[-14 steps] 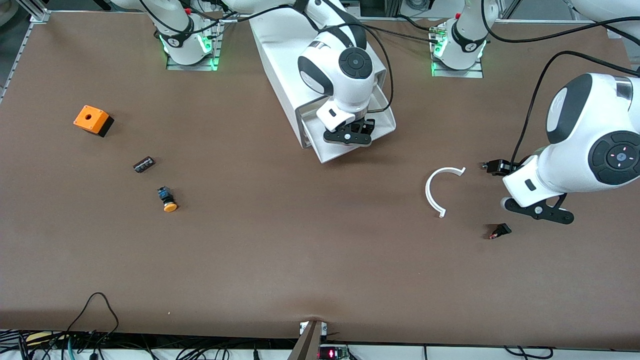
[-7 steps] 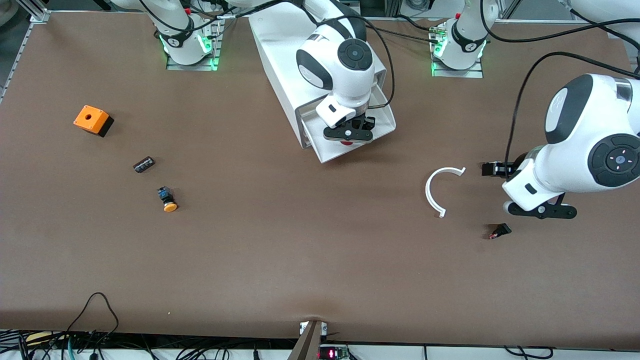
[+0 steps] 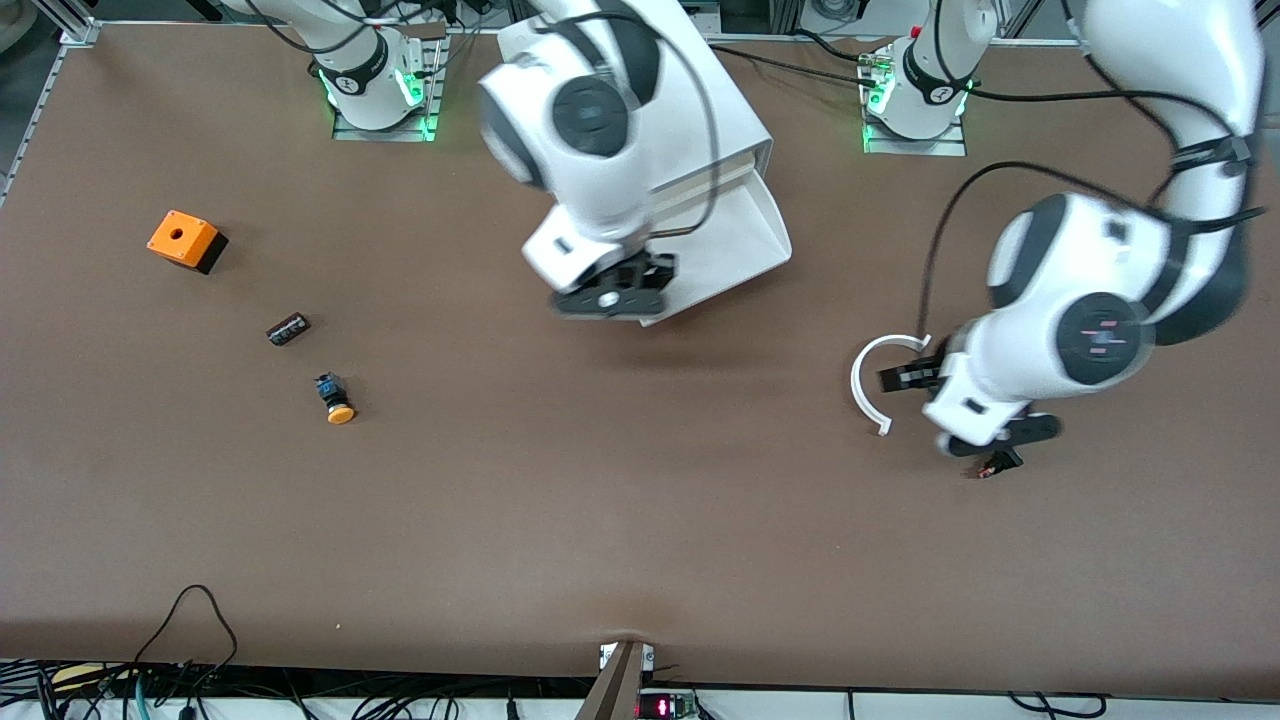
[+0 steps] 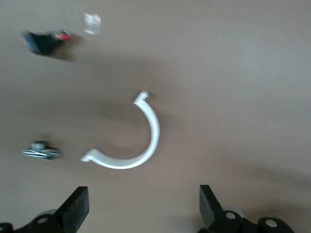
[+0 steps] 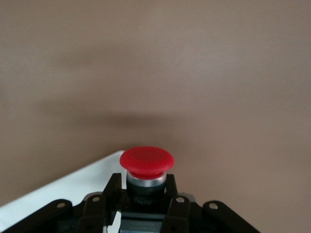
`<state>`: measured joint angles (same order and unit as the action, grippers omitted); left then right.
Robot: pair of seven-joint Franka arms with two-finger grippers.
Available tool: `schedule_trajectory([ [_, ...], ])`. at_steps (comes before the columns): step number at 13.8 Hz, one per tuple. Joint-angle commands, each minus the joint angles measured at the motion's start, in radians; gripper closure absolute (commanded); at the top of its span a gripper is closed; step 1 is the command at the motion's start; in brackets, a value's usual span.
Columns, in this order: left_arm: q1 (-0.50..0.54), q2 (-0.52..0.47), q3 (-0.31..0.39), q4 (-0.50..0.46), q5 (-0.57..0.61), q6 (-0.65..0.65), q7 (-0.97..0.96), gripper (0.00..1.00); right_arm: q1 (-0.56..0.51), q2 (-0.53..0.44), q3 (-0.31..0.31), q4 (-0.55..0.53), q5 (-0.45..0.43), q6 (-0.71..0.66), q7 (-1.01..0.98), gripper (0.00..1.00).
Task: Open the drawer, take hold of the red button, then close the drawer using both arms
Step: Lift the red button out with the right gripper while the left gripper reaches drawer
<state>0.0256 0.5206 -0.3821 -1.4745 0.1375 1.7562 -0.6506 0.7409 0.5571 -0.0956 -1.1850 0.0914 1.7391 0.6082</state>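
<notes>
My right gripper (image 3: 610,297) is shut on the red-capped button (image 5: 146,160), its two fingers clamped on the dark body below the cap. It holds the button in the air over the front corner of the open drawer (image 3: 745,235), whose white corner shows in the right wrist view (image 5: 58,190). In the front view the button is hidden under the hand. The drawer stands pulled out of the white cabinet (image 3: 720,110). My left gripper (image 3: 1000,435) is open and empty (image 4: 143,208), high over the table beside a white C-shaped ring (image 3: 868,385).
The ring (image 4: 146,141), a small black-and-red part (image 3: 998,463) and a metal nut (image 4: 41,152) lie near the left gripper. Toward the right arm's end lie an orange-capped button (image 3: 336,398), a small black part (image 3: 288,328) and an orange box (image 3: 185,240).
The right gripper rose out of the drawer with the red button and swung toward the right arm's end. The left arm swung in toward the white ring.
</notes>
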Motion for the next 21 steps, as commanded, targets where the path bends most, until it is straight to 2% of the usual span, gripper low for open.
schedule_trajectory([
  [1,-0.029,-0.025,-0.023,-0.128,-0.019,0.132,-0.15,0.0,-0.11,-0.078,0.008,-0.008,0.024,-0.122,-0.236,1.0],
  [4,-0.041,-0.004,-0.064,-0.179,-0.021,0.213,-0.257,0.0,-0.236,-0.118,0.002,-0.022,0.027,-0.211,-0.462,1.0],
  [5,-0.041,0.002,-0.087,-0.193,-0.027,0.238,-0.291,0.0,-0.254,-0.15,-0.01,-0.065,0.027,-0.213,-0.525,1.0],
  [7,-0.041,0.004,-0.122,-0.255,-0.042,0.311,-0.345,0.0,-0.314,-0.221,-0.019,-0.207,0.024,-0.176,-0.612,1.0],
  [8,-0.039,0.004,-0.139,-0.289,-0.062,0.35,-0.354,0.0,-0.33,-0.268,-0.019,-0.311,0.019,-0.126,-0.637,1.0],
  [11,-0.041,0.004,-0.187,-0.348,-0.078,0.404,-0.4,0.0,-0.371,-0.376,-0.019,-0.626,-0.021,0.078,-0.672,1.0],
  [14,-0.039,-0.001,-0.262,-0.366,-0.078,0.404,-0.496,0.0,-0.412,-0.422,-0.021,-0.856,-0.067,0.291,-0.721,1.0],
  [16,-0.039,-0.004,-0.3,-0.372,-0.078,0.402,-0.55,0.0,-0.504,-0.413,-0.019,-0.918,-0.079,0.405,-0.861,1.0],
  [21,-0.041,-0.002,-0.376,-0.4,-0.078,0.402,-0.603,0.0,-0.731,-0.286,-0.019,-0.926,-0.125,0.621,-1.235,1.0],
])
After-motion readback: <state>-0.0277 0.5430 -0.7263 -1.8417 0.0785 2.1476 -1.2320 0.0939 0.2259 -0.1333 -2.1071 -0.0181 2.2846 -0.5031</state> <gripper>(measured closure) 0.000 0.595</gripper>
